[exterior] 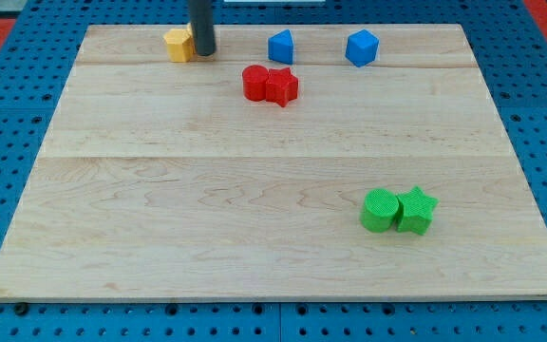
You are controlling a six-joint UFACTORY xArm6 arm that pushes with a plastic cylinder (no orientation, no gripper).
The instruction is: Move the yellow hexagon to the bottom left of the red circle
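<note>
Wooden board (254, 190) on blue pegboard surface (8, 142). Tip (203, 52) down near board's top edge, pressed against right side of yellow hexagon (178, 44); plain rod, nothing to open or close, grips nothing, only side contact with the hexagon. Yellow hexagon at view's top, left of centre, close to board's far edge. Red circle (255, 82) below and right of hexagon, apart from it, touching red star (282, 86) on its right. Hexagon currently up-left of red circle, not bottom left. Blue block (280, 46), roughly triangle-shaped, right of tip along top edge, above the red pair. Blue cube (361, 47) further right, same row, apart from the other blue block. Green circle (380, 210) and green star (416, 210) touching side by side in lower right area, well apart from everything else. Red patches visible at view's top corners beyond pegboard.
</note>
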